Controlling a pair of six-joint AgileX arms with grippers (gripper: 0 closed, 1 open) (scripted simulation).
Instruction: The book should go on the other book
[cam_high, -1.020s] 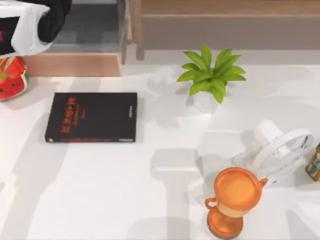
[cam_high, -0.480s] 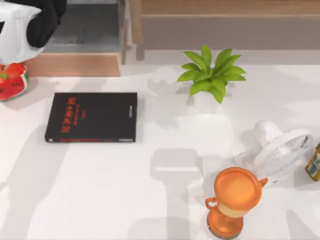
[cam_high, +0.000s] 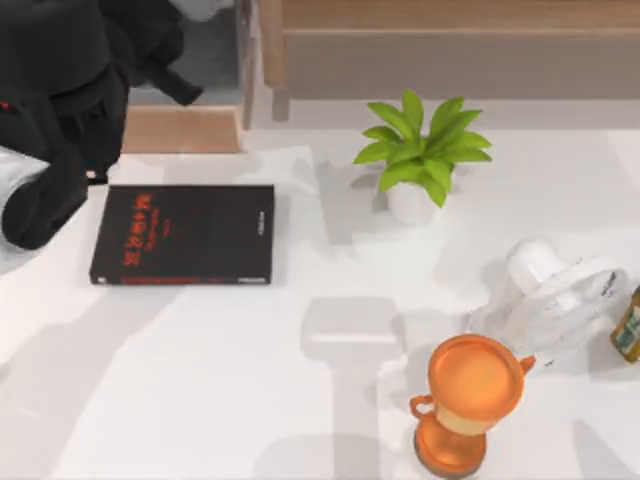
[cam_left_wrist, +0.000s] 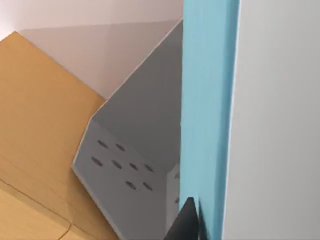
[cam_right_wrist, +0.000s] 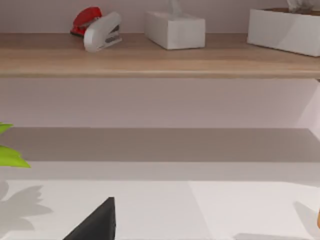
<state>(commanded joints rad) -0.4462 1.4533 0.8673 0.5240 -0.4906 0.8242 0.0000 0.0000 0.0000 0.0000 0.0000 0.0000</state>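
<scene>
The other book (cam_high: 182, 235), black with red lettering, lies flat on the white table at the left. My left arm (cam_high: 60, 110) hangs over the table's back left corner, its dark bulk reaching to the black book's left end. In the left wrist view the light blue book (cam_left_wrist: 205, 100) stands close up, white page edges (cam_left_wrist: 275, 125) beside the cover, and a black fingertip (cam_left_wrist: 186, 221) presses against the cover. My left gripper is shut on this book. A dark part of my right gripper (cam_right_wrist: 95, 225) rises into the right wrist view.
A potted green plant (cam_high: 420, 160) stands at the back centre. A white fan (cam_high: 560, 295), an orange trophy cup (cam_high: 470, 400) and a small bottle (cam_high: 628, 325) crowd the right front. A wooden shelf unit (cam_high: 170, 128) runs along the back.
My left arm has swung down from the top left corner and now covers the table's back left, hiding the red watermelon-patterned object. The black book has not moved.
</scene>
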